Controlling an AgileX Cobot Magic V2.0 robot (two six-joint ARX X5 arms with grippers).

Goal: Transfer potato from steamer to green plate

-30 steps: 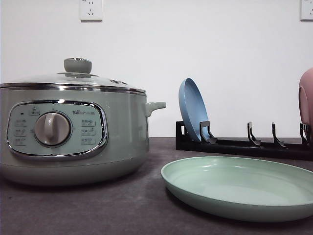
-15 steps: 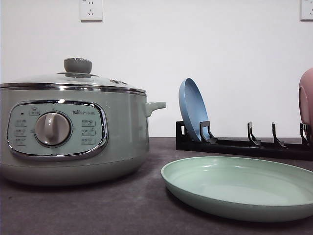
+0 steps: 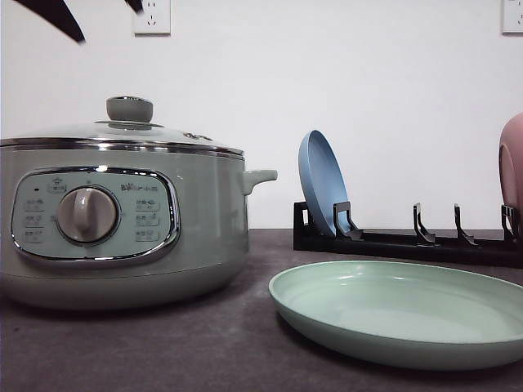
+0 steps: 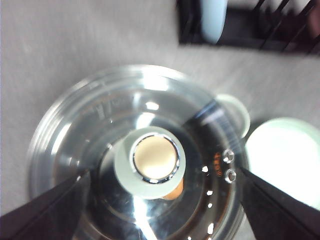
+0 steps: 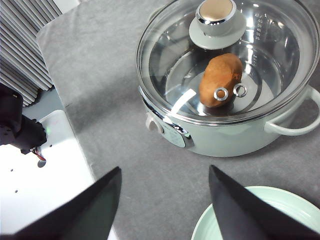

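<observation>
The front view sits low at bench level, close to the steamer (image 3: 122, 220) and green plate (image 3: 400, 314). Both wrist views look down: left close over the lid (image 4: 140, 160), right higher, sharing steamer and plate.

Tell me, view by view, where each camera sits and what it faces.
Front: low at table height, facing the steamer, green plate and dish rack; dark left gripper tips at top.
Left wrist: directly above the lid knob, open fingers framing it.
Right wrist: high, angled down at the potato under the glass lid; open fingers.
All share steamer and plate.
</observation>
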